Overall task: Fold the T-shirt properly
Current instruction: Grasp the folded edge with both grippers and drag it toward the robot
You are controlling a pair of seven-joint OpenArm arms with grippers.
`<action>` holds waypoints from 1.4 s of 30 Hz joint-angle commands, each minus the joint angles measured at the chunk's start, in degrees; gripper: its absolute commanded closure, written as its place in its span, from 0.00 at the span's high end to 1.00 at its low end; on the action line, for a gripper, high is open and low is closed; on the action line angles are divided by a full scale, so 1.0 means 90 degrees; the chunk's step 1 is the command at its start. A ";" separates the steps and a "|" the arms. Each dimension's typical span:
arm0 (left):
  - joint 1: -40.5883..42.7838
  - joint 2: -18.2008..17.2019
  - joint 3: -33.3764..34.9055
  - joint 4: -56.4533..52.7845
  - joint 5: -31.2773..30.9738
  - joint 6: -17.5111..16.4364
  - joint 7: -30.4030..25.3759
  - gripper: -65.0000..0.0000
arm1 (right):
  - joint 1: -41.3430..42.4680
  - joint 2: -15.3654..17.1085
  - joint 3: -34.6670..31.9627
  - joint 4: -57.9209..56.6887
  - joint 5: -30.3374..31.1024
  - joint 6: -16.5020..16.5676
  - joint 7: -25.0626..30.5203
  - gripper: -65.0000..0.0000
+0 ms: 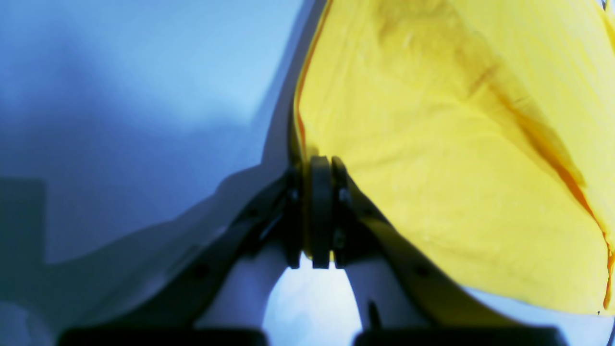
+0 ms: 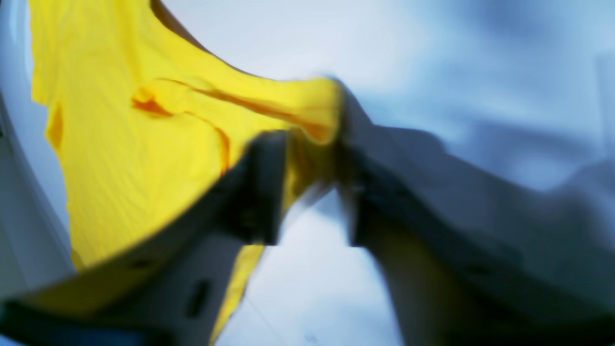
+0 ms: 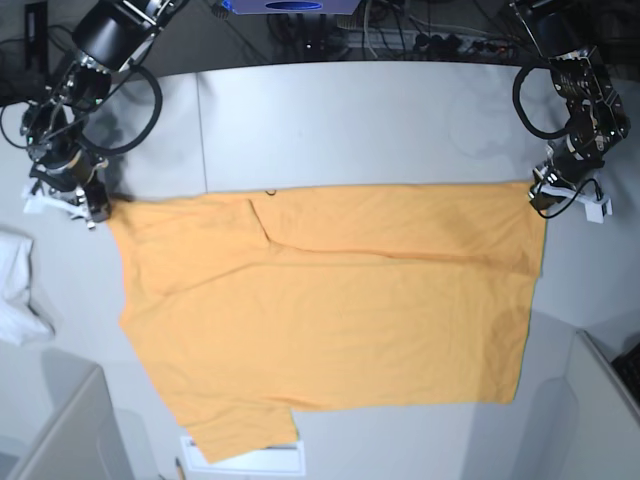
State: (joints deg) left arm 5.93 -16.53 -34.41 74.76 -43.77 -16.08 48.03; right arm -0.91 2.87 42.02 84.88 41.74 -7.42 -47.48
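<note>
Two-armed fold, shown from the wrists and from above. The left pincer stands clamped tight on a corner of the T-shirt, a thin edge of cloth pinched between its pads; the grip fixes that end of the upper fold line. The right pincer stands with its jaws parted, a bunched shoulder corner of the T-shirt lying between them and against one finger; the view is blurred, so whether the cloth is still touched on both sides cannot be told. This reads as the grip just being loosened around the corner.

Outward from both pincers, the T-shirt lies spread flat across the middle of the grey worktop, its top edge doubled over as a straight band between the two corners, one sleeve pointing to the near edge. A small white cloth lies apart from the T-shirt, beyond its right-arm side.
</note>
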 commanded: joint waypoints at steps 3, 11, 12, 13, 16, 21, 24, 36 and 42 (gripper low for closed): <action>-0.0039 -0.0112 0.0000 0.0099 -0.0016 0.0013 0.0011 0.00 | -0.0178 -0.0090 0.0005 0.0430 0.0310 0.0419 0.0084 0.47; -0.0088 -0.0121 0.0000 0.0099 -0.0016 0.0013 0.0021 0.00 | -0.0197 -0.0178 -0.0317 0.0049 0.0291 0.0419 0.0123 0.47; -0.0088 -0.0121 0.0000 0.0099 -0.0016 0.0013 0.0021 0.00 | -0.0168 -0.0178 -0.0317 -0.0069 0.0291 0.0419 0.0162 0.47; -0.0088 -0.0121 0.0000 0.0099 -0.0016 0.0013 0.0021 0.00 | -0.0090 -0.0178 -0.0317 -0.0166 0.0291 0.0419 0.0241 0.47; -0.0078 -0.0121 0.0000 0.0099 -0.0016 0.0013 0.0021 0.00 | 0.0057 -0.0148 -0.0327 -0.0616 0.0281 0.0419 0.0456 0.47; -0.0078 -0.0121 0.0000 0.0099 -0.0016 0.0013 0.0021 0.00 | 0.0194 -0.0012 -0.0327 -0.1045 0.0281 0.0419 0.0709 0.44; -0.0029 -0.0121 0.0000 0.0108 -0.0026 0.0013 0.0031 0.00 | 0.0194 0.0018 -0.0327 -0.1016 0.0291 0.0458 0.0719 0.13; 0.1094 -0.0121 -0.0039 0.1290 -0.0026 0.0013 0.0031 0.00 | -0.0207 0.0008 -0.0249 0.0205 0.0300 0.0419 -0.0209 0.00; 0.1885 -0.0131 -0.0049 0.1847 -0.0026 0.0013 0.0031 0.00 | -0.1096 -0.0021 -0.0249 0.0967 0.0330 0.0419 -0.0218 0.00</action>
State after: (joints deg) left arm 22.98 -16.64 -34.41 90.28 -43.42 -15.49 49.06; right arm -11.29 2.15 39.57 92.49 43.88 -3.99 -50.09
